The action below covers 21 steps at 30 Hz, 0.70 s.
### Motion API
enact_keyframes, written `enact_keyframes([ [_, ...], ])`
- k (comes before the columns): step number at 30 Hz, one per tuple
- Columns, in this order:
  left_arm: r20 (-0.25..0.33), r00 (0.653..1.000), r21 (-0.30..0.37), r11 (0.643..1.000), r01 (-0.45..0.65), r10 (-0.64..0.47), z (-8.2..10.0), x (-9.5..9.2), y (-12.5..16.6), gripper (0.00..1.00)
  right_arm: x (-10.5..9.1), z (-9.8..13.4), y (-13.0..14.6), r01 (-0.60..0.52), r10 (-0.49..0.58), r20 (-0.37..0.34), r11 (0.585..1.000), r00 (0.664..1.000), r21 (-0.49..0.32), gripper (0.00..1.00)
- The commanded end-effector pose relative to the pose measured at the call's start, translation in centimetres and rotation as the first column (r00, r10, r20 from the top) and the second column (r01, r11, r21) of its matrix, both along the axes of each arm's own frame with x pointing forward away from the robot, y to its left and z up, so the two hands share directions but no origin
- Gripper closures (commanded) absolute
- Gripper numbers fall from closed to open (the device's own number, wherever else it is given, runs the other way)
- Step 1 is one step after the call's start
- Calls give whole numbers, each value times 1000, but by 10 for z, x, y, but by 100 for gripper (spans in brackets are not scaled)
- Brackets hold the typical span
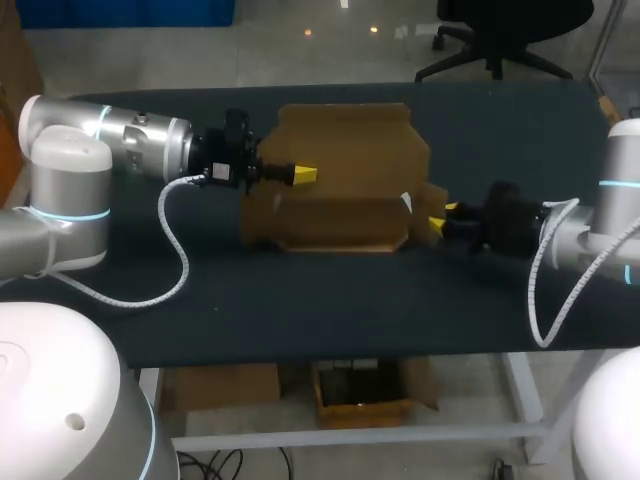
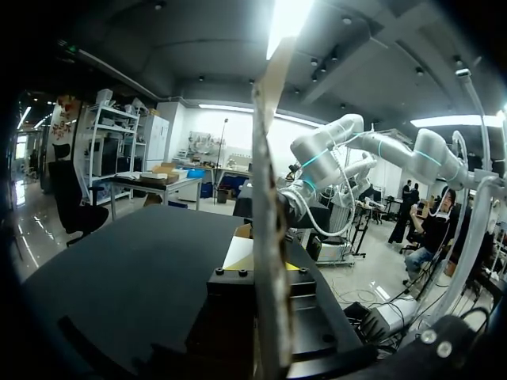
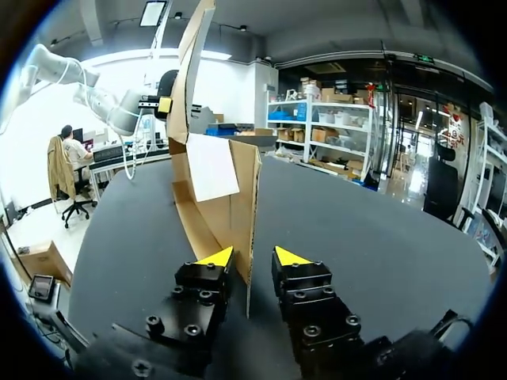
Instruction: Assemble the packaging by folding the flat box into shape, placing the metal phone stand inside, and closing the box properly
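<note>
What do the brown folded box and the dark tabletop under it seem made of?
Brown folded box: cardboard, probably corrugated, matt; creased flaps and a thin raw edge show. Dark tabletop: matt black, no glare; cloth or rubber mat, I cannot tell which.

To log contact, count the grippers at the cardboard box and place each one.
2. The left gripper is shut on the cardboard box at its left edge. The right gripper, open, straddles the box's right edge.
</note>
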<state>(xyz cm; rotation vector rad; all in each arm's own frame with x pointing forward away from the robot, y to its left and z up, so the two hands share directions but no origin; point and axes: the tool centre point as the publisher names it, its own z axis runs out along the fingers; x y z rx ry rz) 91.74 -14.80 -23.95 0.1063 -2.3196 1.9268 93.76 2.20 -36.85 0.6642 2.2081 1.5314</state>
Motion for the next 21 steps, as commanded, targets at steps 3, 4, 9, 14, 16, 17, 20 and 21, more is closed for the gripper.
enact_keyframes([
  [3, 0, 1000, -1, 1000, 1, -1, -5, 0, -1, 100, 1, -2, 9, 16, -16, 6, 1000, 1000, 2, 92],
  [4, 0, 1000, -1, 1000, 1, -1, -5, 0, -1, 100, 1, -2, 10, 21, -21, 6, 1000, 1000, 3, 100],
  [9, 0, 1000, -1, 1000, 1, -1, -5, 0, -1, 100, -5, -3, 14, 37, -37, 10, 999, 999, 6, 100],
  [14, 0, 1000, -1, 1000, 1, -1, -5, 0, -1, 100, -13, -5, 16, 65, -66, 12, 998, 998, 9, 100],
  [16, 0, 1000, -1, 1000, 1, -1, -5, 0, -1, 100, -17, -5, 16, 75, -75, 14, 997, 997, 13, 100],
  [17, 0, 1000, -1, 1000, 1, -1, -5, 0, -1, 100, -18, -5, 16, 79, -79, 14, 997, 997, 15, 100],
  [20, 0, 1000, -1, 1000, 1, -1, -5, 0, -1, 100, -23, -5, 19, 89, -89, 15, 996, 996, 18, 100],
  [21, 0, 1000, -1, 1000, 1, -1, -5, 0, -1, 100, -24, -5, 19, 91, -91, 15, 996, 996, 18, 100],
])
